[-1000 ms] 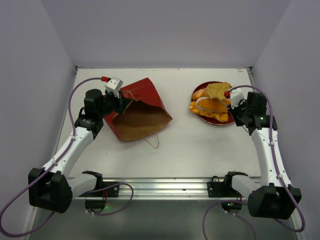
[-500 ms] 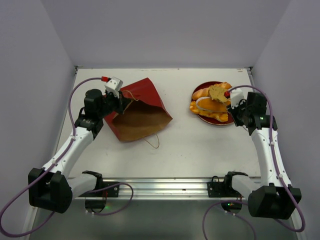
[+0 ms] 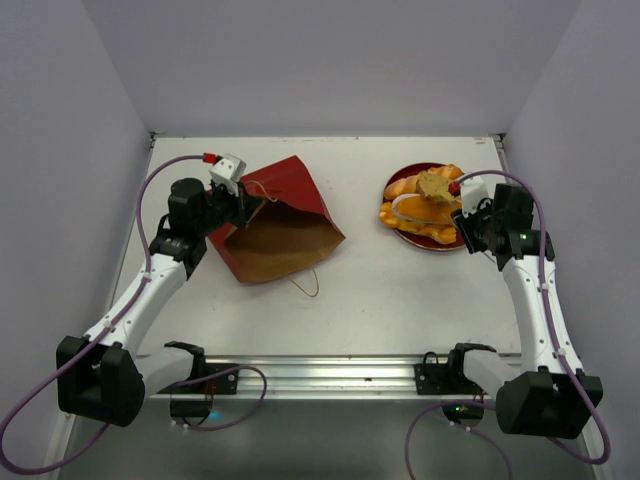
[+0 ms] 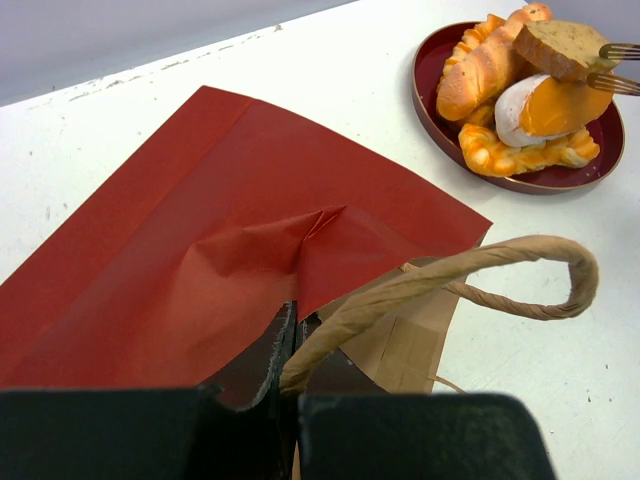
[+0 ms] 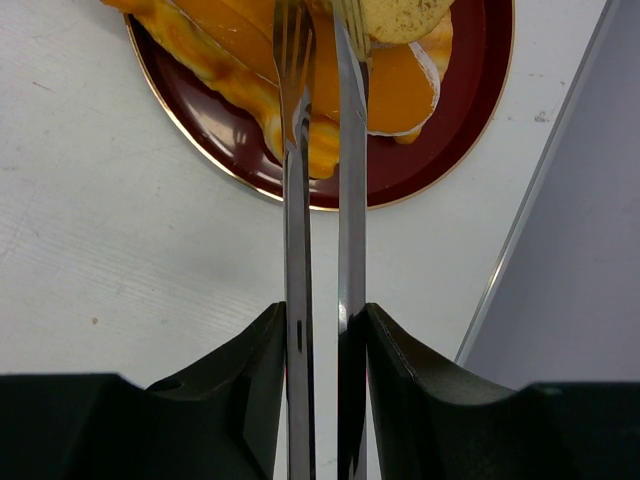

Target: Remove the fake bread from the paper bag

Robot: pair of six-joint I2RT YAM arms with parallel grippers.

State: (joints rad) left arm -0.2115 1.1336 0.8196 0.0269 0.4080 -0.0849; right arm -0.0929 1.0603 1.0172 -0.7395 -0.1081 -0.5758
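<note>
- I am holding the right tool [image 5: 320, 25] over the red plate [image 5: 450, 140]. Its long tines are standing nearly together with their tips at the edge of the round bun [image 4: 560, 45], and I cannot tell whether they are clamping it.
- The fake bread [image 4: 485, 75] is lying heaped on the plate, with the bun on top.
- Well left of the plate, the paper bag [image 4: 200, 230] is lying flat on the worktop [image 3: 400, 290]. The left tool [image 4: 297, 335] is pinching its rim tight.
- The bun is sitting straight ahead of the right tines, so I am judging the right arm nearer. It will need to let go and back off along the tines.
</note>
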